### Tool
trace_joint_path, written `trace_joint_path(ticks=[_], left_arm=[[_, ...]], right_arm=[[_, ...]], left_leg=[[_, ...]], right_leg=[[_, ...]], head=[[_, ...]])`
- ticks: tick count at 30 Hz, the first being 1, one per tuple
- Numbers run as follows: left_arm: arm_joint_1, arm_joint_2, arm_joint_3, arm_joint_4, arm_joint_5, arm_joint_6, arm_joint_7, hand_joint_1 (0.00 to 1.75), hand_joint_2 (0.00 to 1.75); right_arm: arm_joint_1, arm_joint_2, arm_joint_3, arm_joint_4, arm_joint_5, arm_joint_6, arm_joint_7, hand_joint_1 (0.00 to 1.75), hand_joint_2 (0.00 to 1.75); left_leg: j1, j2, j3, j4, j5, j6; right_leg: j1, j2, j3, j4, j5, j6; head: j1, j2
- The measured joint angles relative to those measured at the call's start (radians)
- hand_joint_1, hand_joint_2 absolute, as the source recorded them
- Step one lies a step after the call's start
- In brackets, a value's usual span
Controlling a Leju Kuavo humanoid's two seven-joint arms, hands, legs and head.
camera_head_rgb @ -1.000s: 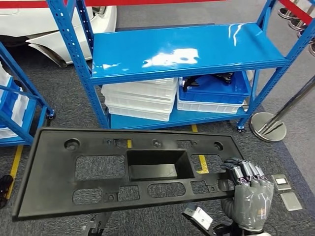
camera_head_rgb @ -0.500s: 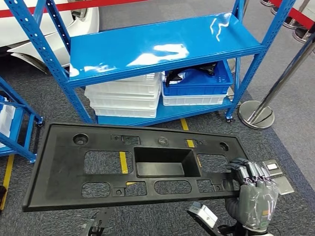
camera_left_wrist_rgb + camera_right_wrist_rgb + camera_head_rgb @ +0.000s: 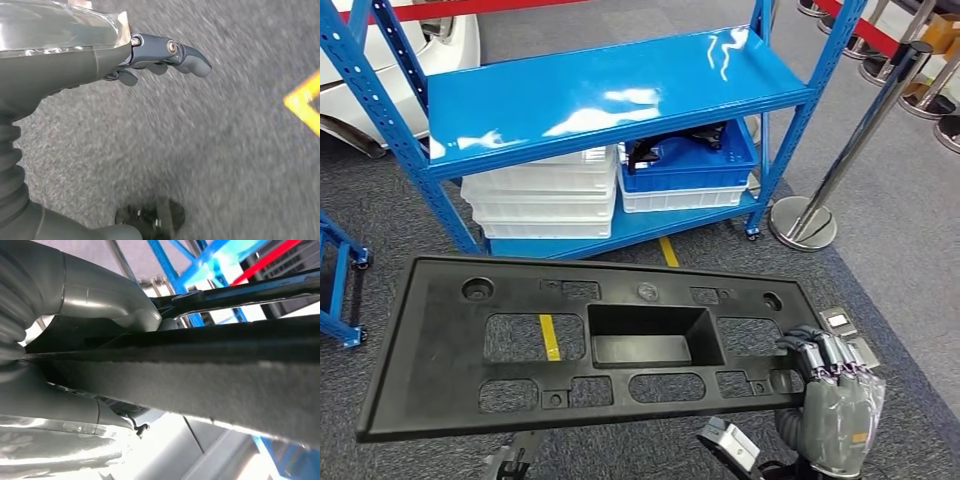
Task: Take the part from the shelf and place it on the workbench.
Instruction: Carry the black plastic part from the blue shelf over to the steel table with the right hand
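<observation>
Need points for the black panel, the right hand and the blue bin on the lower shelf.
black panel (image 3: 433,350): head view, solid left end.
right hand (image 3: 832,395): head view, back of the hand gripping the panel's right end.
blue bin (image 3: 697,168): head view, front wall.

Bright overhead glare on the blue shelf (image 3: 607,95) (wrist views blurred, partly blown-out)

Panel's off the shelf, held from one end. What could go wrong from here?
1. The right hand grips the long black part at one end; the left hand holds nothing. The free end may sag or slip.
2. Turning, that far end could clip the blue shelf or the stanchion post nearby.
</observation>
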Motion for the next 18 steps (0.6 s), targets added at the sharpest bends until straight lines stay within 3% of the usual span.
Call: trace_joint_path(ticks=[2,3,4,5,7,9,12,14,17,18], left_arm=[[0.003,0.0,0.0,0.0,0.0,0.0,0.0,0.0,1.75],[0.005,0.001,0.0,0.0,0.0,0.0,0.0,0.0,1.75],[0.005,0.001,0.001,0.0,0.0,0.0,0.0,0.0,1.75],[0.005,0.001,0.001,0.0,0.0,0.0,0.0,0.0,1.75],[0.003,0.0,0.001,0.0,0.0,0.0,0.0,0.0,1.75],[0.001,0.0,0.0,0.0,0.0,0.0,0.0,0.0,1.75],[-0.001,-0.001,0.0,0.0,0.0,0.0,0.0,0.0,1.75],[-0.002,-0.001,0.0,0.0,0.0,0.0,0.0,0.0,1.75],[0.002,0.0,0.0,0.0,0.0,0.0,0.0,0.0,1.75],[0.004,0.0,0.0,0.0,0.0,0.0,0.0,0.0,1.75]], right_arm=[[0.001,0.0,0.0,0.0,-0.001,0.0,0.0,1.75,1.75],[0.002,0.0,-0.001,0.0,-0.001,0.0,0.0,1.75,1.75],[0.003,0.0,-0.001,0.0,-0.001,0.0,0.0,1.75,1.75],[0.004,0.0,-0.001,0.0,-0.001,0.0,0.0,1.75,1.75],[0.003,0.0,-0.001,0.0,-0.001,0.0,0.0,1.75,1.75],[0.003,0.0,-0.001,-0.001,-0.001,0.0,0.0,1.75,1.75],[0.005,0.0,-0.002,-0.001,-0.001,0.0,0.0,1.75,1.75],[0.004,0.0,-0.002,-0.003,-0.001,-0.001,0.0,1.75,1.75],[0.003,0.0,-0.003,-0.004,-0.001,-0.001,0.0,1.75,1.75],[0.004,0.0,-0.004,-0.004,-0.001,-0.001,0.0,1.75,1.75]], left_leg=[[0.0,0.02,-0.002,0.001,0.001,0.001],[0.0,0.03,-0.003,0.001,0.002,0.001],[0.001,0.04,-0.003,0.001,0.002,0.0],[0.001,0.048,-0.003,0.001,0.002,-0.001],[0.001,0.062,-0.001,0.001,0.001,-0.005],[-0.002,0.07,-0.002,0.002,0.001,-0.014],[-0.002,0.079,-0.005,0.001,0.001,-0.032],[0.0,0.061,-0.018,0.032,-0.028,-0.041],[0.001,0.029,-0.095,0.215,-0.125,-0.044],[0.001,0.026,-0.118,0.27,-0.142,-0.044]], right_leg=[[-0.01,-0.018,-0.053,0.14,-0.07,0.015],[-0.015,-0.021,-0.067,0.185,-0.085,0.02],[-0.019,-0.024,-0.064,0.194,-0.082,0.025],[-0.022,-0.028,-0.038,0.155,-0.059,0.027],[-0.022,-0.049,0.05,0.003,0.0,0.026],[-0.016,-0.066,0.101,-0.099,0.028,0.015],[-0.011,-0.057,0.097,-0.113,0.032,-0.008],[-0.015,-0.048,0.095,-0.122,0.041,-0.026],[-0.014,-0.031,0.09,-0.125,0.048,-0.039],[-0.013,-0.023,0.088,-0.124,0.049,-0.04]], head=[[0.001,0.0],[0.001,0.0],[0.001,0.0],[0.001,0.0],[0.001,0.0],[0.0,0.0],[0.0,0.0],[-0.001,0.0],[-0.002,0.0],[-0.002,0.0]])
